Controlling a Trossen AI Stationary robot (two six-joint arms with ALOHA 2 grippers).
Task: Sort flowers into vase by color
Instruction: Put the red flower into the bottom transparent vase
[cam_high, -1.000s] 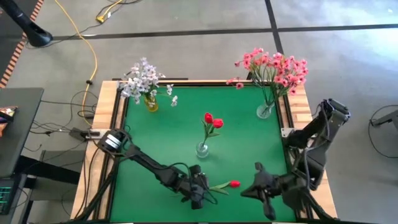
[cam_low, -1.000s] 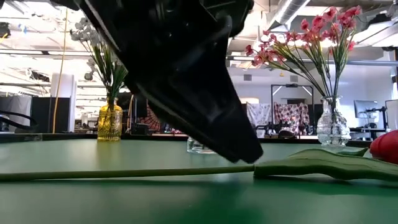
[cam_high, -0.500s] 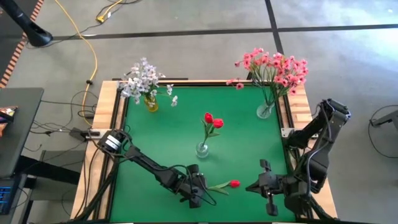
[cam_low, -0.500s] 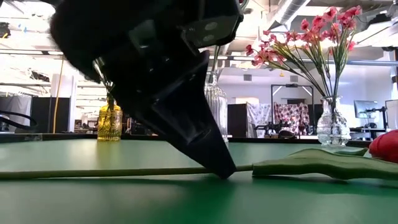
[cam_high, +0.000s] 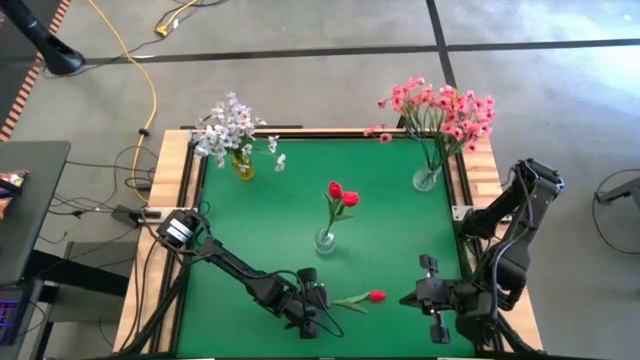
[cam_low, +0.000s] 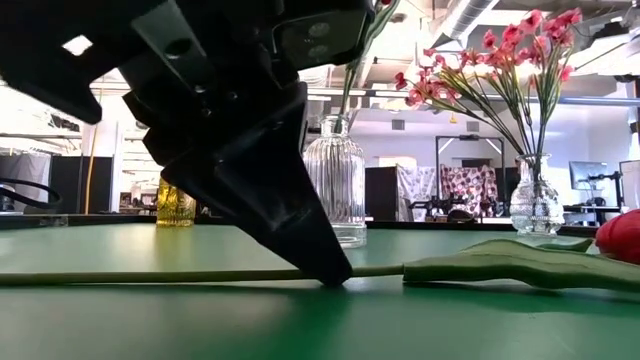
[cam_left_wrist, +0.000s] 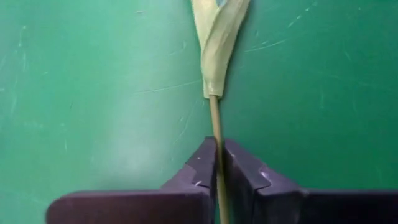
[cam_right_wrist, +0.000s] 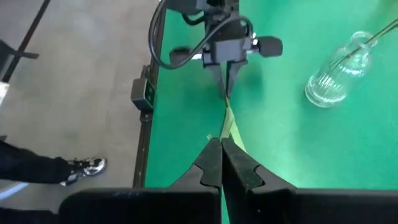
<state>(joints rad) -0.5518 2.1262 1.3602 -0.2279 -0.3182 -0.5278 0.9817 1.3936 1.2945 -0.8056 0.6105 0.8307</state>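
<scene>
A single red flower lies flat on the green table near its front edge, with its bud (cam_high: 376, 296) toward the right and its stem (cam_low: 150, 277) toward the left. My left gripper (cam_high: 314, 310) is shut on that stem. My right gripper (cam_high: 404, 299) is shut on nothing, just right of the bud and apart from it. A clear vase (cam_high: 325, 240) at mid-table holds red buds. A yellow vase (cam_high: 241, 163) at the far left holds whitish flowers. A clear vase (cam_high: 427, 178) at the far right holds pink sprays. My left gripper pinches the red flower's stem (cam_left_wrist: 215, 127) between its two fingers, a little below the leaf (cam_left_wrist: 219, 37). The fingers (cam_low: 318, 262) come down from above at a slant, their tips at the table. Stem, leaf and bud all lie on the table.
The table has flat wooden boards along its left, right and far sides. The centre vase (cam_low: 333, 180) stands just beyond the lying flower. My right arm's base (cam_high: 520, 210) stands at the right edge. Cables (cam_high: 150, 100) run over the floor to the left.
My left gripper has come down onto the stem, shifted a little toward the table's left along it, and shut on it. My right gripper has drawn back toward the table's right edge, away from the bud. The flower has stayed lying where it was.
</scene>
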